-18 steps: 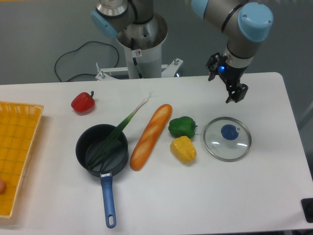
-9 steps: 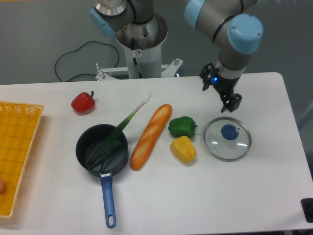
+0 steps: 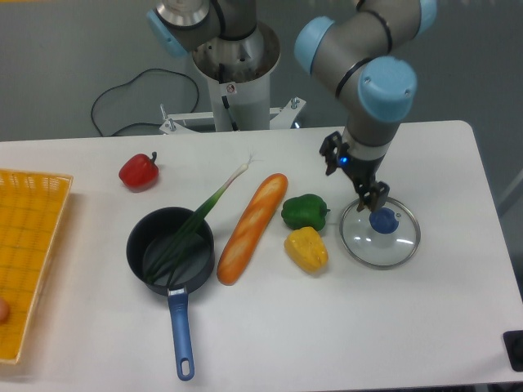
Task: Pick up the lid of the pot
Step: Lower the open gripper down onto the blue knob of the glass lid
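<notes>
Holds the hand [image 3: 355,175] wide, with fingertips well parted, near the blue knob [image 3: 384,221] of the glass pot lid [image 3: 369,245], set flat on the counter [image 3: 270,343]. Shows a green pepper [image 3: 305,212] left of the lid, with a yellow pepper [image 3: 306,250] just below. Farther left, shows a baguette [image 3: 252,229] and a long green leek [image 3: 196,219] slanting out of a black saucepan [image 3: 136,251].

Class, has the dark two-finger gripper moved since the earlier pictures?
Yes: the gripper has moved left and down in the picture, closer to the round blue-knobbed clear lid.
</notes>
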Available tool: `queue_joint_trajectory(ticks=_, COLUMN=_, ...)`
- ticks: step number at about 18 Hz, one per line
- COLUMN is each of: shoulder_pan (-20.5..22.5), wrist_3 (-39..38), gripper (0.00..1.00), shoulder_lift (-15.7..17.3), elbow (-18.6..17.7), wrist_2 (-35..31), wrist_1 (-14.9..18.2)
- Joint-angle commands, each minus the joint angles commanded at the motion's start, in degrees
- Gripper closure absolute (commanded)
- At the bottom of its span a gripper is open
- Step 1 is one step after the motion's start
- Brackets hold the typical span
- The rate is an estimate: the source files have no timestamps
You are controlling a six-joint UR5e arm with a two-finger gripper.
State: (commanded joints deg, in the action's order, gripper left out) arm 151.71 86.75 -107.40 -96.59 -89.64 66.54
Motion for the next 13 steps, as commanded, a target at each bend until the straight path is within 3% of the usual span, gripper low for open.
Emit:
queue_joint_trajectory(ticks=8, shoulder_pan=0.0, wrist_3=-2.0, gripper=0.0, shoulder_lift=-2.4, elbow=1.1, wrist_2=-3.3, wrist_1=-0.4)
queue_joint_trajectory(ticks=13, shoulder_pan=2.8, wrist_3=1.4, gripper=0.0, shoulder_lift=-4.5, elbow=2.7, wrist_2=-6.4, wrist_1=-1.5)
